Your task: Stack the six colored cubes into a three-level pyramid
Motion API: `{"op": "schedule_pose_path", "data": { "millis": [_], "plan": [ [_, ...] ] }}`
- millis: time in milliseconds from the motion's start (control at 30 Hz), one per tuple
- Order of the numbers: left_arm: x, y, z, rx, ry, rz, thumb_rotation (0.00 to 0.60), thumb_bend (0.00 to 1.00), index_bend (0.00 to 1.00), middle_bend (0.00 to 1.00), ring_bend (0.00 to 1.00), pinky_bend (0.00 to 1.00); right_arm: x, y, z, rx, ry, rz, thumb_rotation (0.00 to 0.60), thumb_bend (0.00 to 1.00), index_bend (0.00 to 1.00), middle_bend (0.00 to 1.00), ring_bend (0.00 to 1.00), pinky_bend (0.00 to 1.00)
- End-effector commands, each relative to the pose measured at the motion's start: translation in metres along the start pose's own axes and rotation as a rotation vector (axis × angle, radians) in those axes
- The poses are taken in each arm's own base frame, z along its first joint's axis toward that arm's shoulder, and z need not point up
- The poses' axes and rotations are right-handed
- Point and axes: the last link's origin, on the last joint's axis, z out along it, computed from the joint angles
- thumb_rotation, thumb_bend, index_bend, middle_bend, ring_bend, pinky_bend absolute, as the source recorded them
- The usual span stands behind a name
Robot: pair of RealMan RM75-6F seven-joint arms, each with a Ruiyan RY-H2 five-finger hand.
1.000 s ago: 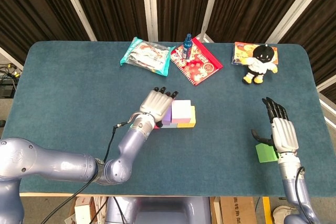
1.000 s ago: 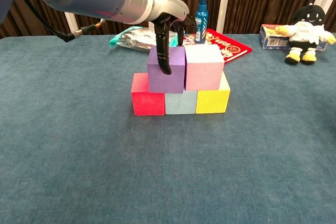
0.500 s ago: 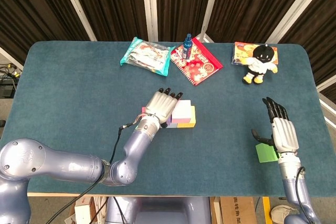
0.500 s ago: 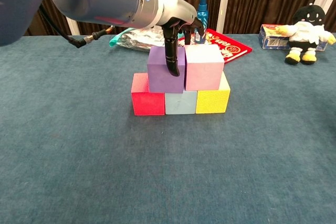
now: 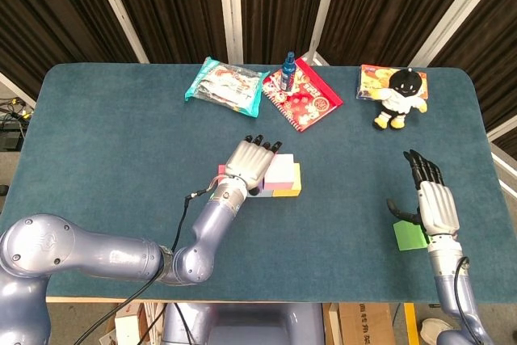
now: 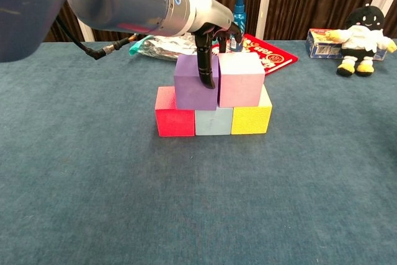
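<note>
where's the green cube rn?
Head view: the green cube lies alone near the table's front right edge, partly under the right hand, well apart from the stack.

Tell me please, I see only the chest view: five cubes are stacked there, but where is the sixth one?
Observer: The green cube lies on the table near its front right edge, far from the stack.
Operator: Is the right hand holding it?
Observer: No. In the head view the right hand is next to it with its fingers straight and apart, and it holds nothing.
</note>
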Motion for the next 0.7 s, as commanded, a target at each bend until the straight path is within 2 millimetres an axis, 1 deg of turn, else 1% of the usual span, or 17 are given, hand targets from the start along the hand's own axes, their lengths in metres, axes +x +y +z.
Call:
{"op": "schedule_pose_path", "data": {
  "millis": [33,700],
  "plan": [
    [0.0001,-0.0001,0.0002,0.001,0.001,-0.002,0.6,0.27,0.0,0.17,0.08,0.14,-0.0001,0.0,-0.0002,0.0,-0.001,-0.001,0.6,0.33,0.0,0.0,0.0,0.0],
    [0.001,0.001,0.0009,0.005,0.008,-0.007,0.6,0.27,0.0,0.17,0.08,0.14,0.0001,0.0002,-0.0008,0.001,-0.002,0.0,0.6,0.33,0.0,0.0,0.0,0.0]
  ]
}}
